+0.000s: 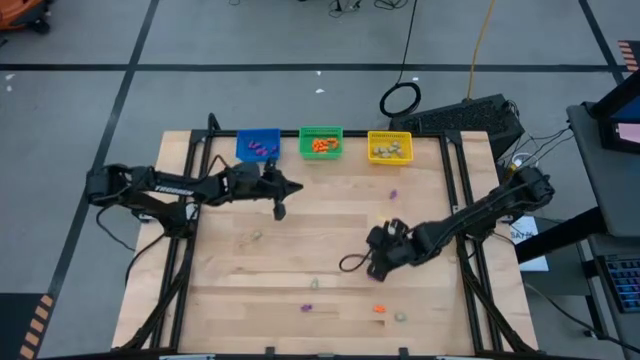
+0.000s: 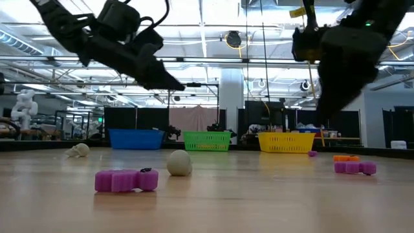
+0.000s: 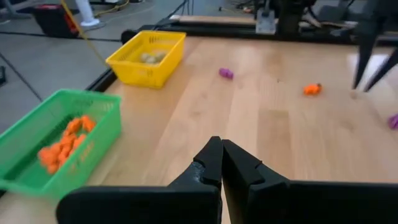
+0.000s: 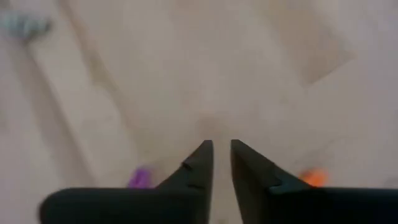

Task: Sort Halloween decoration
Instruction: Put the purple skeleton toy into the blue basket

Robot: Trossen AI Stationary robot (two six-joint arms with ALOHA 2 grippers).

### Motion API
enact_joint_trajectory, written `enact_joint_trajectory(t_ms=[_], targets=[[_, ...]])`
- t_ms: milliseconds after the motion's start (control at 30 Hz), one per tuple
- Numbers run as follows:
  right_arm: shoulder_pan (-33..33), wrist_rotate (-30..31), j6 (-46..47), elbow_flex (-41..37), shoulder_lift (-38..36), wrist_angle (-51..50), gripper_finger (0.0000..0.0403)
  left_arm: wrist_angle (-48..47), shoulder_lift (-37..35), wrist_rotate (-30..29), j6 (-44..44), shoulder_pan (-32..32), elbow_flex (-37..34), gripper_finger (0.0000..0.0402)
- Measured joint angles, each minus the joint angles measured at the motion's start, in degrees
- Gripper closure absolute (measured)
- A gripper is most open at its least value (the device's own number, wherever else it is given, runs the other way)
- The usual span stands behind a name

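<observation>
Trinkets: the Halloween decoration is split. Some sits sorted in the bins at the far edge of the table (image 1: pixel 330 230), the rest lies loose: a purple piece (image 1: pixel 393 191) near the yellow bin, a pale one (image 1: pixel 256 236) mid-left, and a cluster toward the near edge with a purple piece (image 1: pixel 307 308), an orange piece (image 1: pixel 380 308) and a pale one (image 1: pixel 399 317) just beside it.

Bins: blue bin (image 1: pixel 258 145) holds purple, green bin (image 1: pixel 321 142) orange, yellow bin (image 1: pixel 389 147) pale ones.

Right hand (image 1: pixel 376 262): low over the table, right of centre, fingers a narrow slit apart and holding nothing that I can see; purple and orange bits show just past them in its wrist view.

Left hand (image 1: pixel 280 210): raised in front of the blue bin, fingers pressed together, empty.

Risk: the pieces are tiny against those fingers, so I'd guess a slightly off descent flicks one away instead of pinching it; the orange and pale neighbours could get grabbed together and land in the wrong bin.

In the way: a loop of cable (image 1: pixel 352 263) hangs beside the right hand and might sweep trinkets; otherwise the route to the bins looks open.
</observation>
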Motion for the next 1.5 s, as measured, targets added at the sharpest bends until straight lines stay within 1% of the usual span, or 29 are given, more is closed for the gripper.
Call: enact_joint_trajectory(t_ms=[133, 267, 367, 467, 633, 767, 1000, 1133, 1267, 1333, 1433, 1500], targets=[[3.1, -5.69, 5.25, 2.41, 4.4, -0.6, 0.0308, 0.39, -1.2, -3.02, -0.23, -1.42, -2.32, 0.0394], [6.15, -7.96, 8.38, 5.15, 8.35, -1.86, 0.0256, 1.95, -1.8, -4.0, -1.45, -2.29, -3.96, 0.0394], [7.93, -8.79, 9.75, 6.79, 10.81, -2.08, 0.0233, 2.78, -1.92, -4.16, -1.46, -2.63, -5.27, 0.0394], [8.82, -8.53, 10.82, 7.72, 12.89, -2.74, 0.0229, 3.79, -2.0, -4.16, -1.49, -2.63, -5.82, 0.0394], [8.91, -8.08, 11.07, 8.18, 15.4, -3.36, 0.0248, 3.88, -2.0, -4.16, -1.51, -2.63, -5.86, 0.0394], [8.84, -5.83, 10.87, 8.23, 15.85, -3.42, 0.0275, 3.83, -2.0, -4.14, -2.29, -2.63, -5.86, 0.0394], [8.73, -4.42, 8.59, 8.1, 15.9, -3.5, 0.0352, 3.12, -2.0, -4.04, -3.2, -2.63, -5.86, 0.0394], [8.58, -3.66, 5.35, 8.07, 15.92, -2.93, 0.0391, 2.9, -2.0, -2.71, -6.84, -2.63, -5.86, 0.0394], [7.69, -0.86, 1.25, 7.99, 15.9, -2.41, 0.0394, 1.67, -2.0, 0.67, -10.23, -2.63, -5.86, 0.0394], [6.52, 2.45, -1.29, 7.94, 15.98, -1.64, 0.0391, 0.99, -1.97, 2.37, -12.46, -2.63, -5.86, 0.0394], [4.9, 6.35, -5.96, 7.93, 15.92, -0.46, 0.0391, 0.35, -1.97, 2.87, -18.42, -2.63, -5.86, 0.0394], [3.79, 8.23, -9.86, 7.92, 15.92, 1.12, 0.0392, -0.13, -1.96, 3.64, -20.64, -2.71, -5.86, 0.0394]])
